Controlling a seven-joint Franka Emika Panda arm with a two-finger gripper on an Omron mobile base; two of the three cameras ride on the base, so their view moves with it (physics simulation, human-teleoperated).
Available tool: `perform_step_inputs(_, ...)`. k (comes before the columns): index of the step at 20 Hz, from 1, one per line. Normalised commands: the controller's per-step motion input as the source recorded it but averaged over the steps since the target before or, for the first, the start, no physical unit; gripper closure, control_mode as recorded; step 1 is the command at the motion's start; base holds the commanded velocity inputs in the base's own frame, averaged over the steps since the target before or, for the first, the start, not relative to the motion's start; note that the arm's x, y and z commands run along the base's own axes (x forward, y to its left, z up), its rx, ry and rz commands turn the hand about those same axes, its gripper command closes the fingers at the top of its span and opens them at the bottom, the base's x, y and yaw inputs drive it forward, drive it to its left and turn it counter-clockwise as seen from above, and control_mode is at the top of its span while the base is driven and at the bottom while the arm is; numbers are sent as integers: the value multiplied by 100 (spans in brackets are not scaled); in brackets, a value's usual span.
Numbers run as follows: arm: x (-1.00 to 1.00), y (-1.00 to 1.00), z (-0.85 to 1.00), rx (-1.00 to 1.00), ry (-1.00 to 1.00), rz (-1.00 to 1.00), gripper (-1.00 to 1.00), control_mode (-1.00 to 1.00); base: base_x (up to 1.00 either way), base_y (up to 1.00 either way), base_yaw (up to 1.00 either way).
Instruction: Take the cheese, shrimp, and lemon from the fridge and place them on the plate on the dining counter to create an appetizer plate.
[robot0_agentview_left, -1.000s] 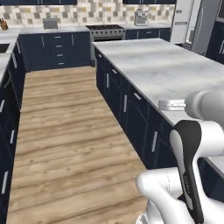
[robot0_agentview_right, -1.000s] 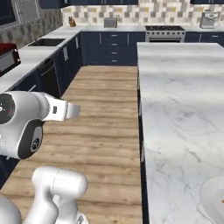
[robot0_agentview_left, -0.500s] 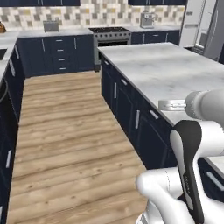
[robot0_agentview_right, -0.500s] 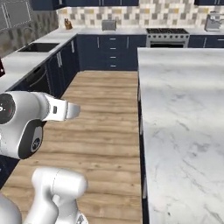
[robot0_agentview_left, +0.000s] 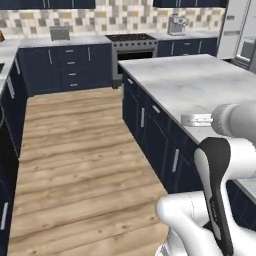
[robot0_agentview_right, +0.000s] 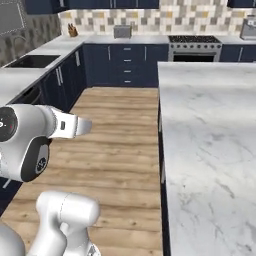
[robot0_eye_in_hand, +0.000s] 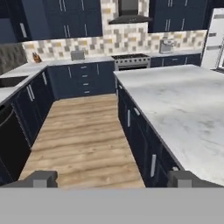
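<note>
The dining counter (robot0_eye_in_hand: 183, 109) has a flat veined marble top on a navy base beside a plank wood floor (robot0_eye_in_hand: 83, 140); the pale fridge (robot0_agentview_left: 237, 30) stands behind it. Gripper (robot0_eye_in_hand: 113, 179) fingers stand wide, holding nothing. Since earlier, the whole view has shifted only slightly, with the fridge already in sight.

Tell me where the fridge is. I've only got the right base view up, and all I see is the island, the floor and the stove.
Observer: The fridge stands at the far right of the left base view, beyond the dining counter.
Operator: Is the gripper carrying anything?
Observer: No. In the hand view the gripper is open, with nothing between its fingertips.
Operator: Which way is the hand pointing?
Observer: Along the wooden floor toward the stove, which has a range hood above it.
</note>
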Motion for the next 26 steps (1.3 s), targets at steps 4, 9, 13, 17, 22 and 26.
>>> perform_step_inputs(4,0,0,0,0,0,0,-100,100,100,19,0)
perform_step_inputs(9,0,0,0,0,0,0,-100,100,100,20,1)
perform_step_inputs(13,0,0,0,0,0,0,-100,100,100,21,1)
perform_step_inputs(17,0,0,0,0,0,0,-100,100,100,21,1)
perform_step_inputs(22,0,0,0,0,0,0,-100,100,100,20,1)
perform_step_inputs(26,0,0,0,0,0,0,-100,100,100,20,0)
